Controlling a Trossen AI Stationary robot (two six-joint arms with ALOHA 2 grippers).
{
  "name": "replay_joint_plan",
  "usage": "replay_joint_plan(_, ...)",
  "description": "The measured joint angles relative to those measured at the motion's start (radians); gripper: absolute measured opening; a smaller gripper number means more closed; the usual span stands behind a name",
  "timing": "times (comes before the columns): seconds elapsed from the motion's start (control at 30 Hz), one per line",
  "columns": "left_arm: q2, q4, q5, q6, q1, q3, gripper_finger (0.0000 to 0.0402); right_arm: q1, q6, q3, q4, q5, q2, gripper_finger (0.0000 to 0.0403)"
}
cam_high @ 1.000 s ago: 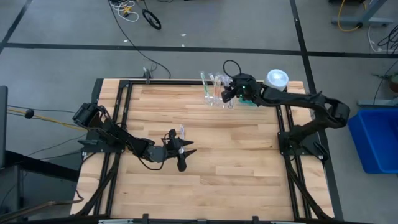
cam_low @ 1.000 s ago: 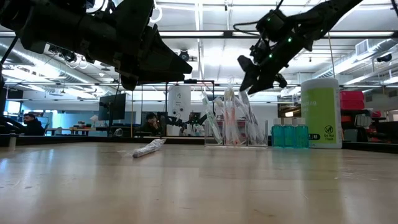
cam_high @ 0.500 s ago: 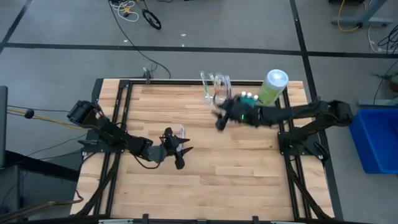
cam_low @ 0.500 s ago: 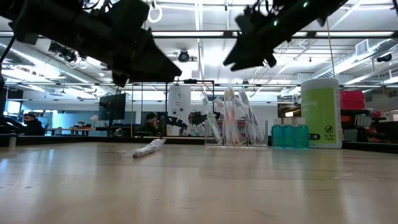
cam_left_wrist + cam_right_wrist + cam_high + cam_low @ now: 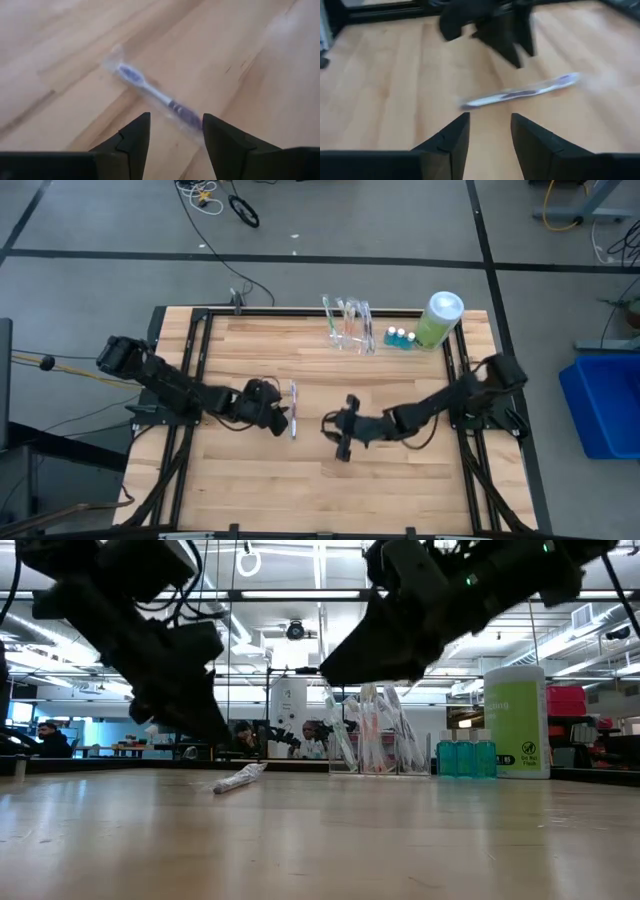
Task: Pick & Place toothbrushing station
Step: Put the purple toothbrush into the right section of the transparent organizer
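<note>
The toothbrushing station (image 5: 348, 326), a low see-through rack with slim brushes upright in its slots, stands on its base at the table's far edge; it also shows in the low view (image 5: 375, 738). A toothbrush in a clear wrapper (image 5: 293, 395) lies flat near the table's middle. My left gripper (image 5: 278, 412) is open just left of this brush, which shows ahead of its fingers (image 5: 155, 92). My right gripper (image 5: 332, 430) is open and empty to the right of the brush, which also shows ahead of it (image 5: 520, 92). Neither gripper is near the rack.
A big light-green bottle with a white cap (image 5: 438, 318) and small white-capped teal bottles (image 5: 400, 337) stand right of the rack at the far edge. Bare wood lies toward the table's near edge. People sit in the room behind the table (image 5: 48, 738).
My right gripper has left the rack at the far edge and swept down and toward the table's near left, ending in the middle beside the wrapped toothbrush. My left gripper has drawn back a little toward the table's left. The rack and the toothbrush have stayed put.
</note>
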Motion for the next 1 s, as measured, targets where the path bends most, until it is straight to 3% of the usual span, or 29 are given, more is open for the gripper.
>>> replay_joint_plan(0.23,0.0,0.058,0.053,-0.039,0.047,-0.045,0.0224,0.066,0.058,0.0,0.213,0.066,0.16,0.0137)
replay_joint_plan(0.43,0.011,0.1,-0.014,-0.126,0.052,-0.047,0.026,0.073,0.024,0.0,0.286,0.11,0.189,0.0122)
replay_joint_plan(0.73,0.16,0.282,-0.099,-0.161,0.051,-0.047,0.024,0.072,-0.001,0.001,0.297,0.136,0.188,0.0103)
replay_joint_plan(1.0,0.258,0.408,-0.1,-0.154,0.072,-0.047,0.0221,0.072,-0.005,0.001,0.311,0.135,0.188,0.0085)
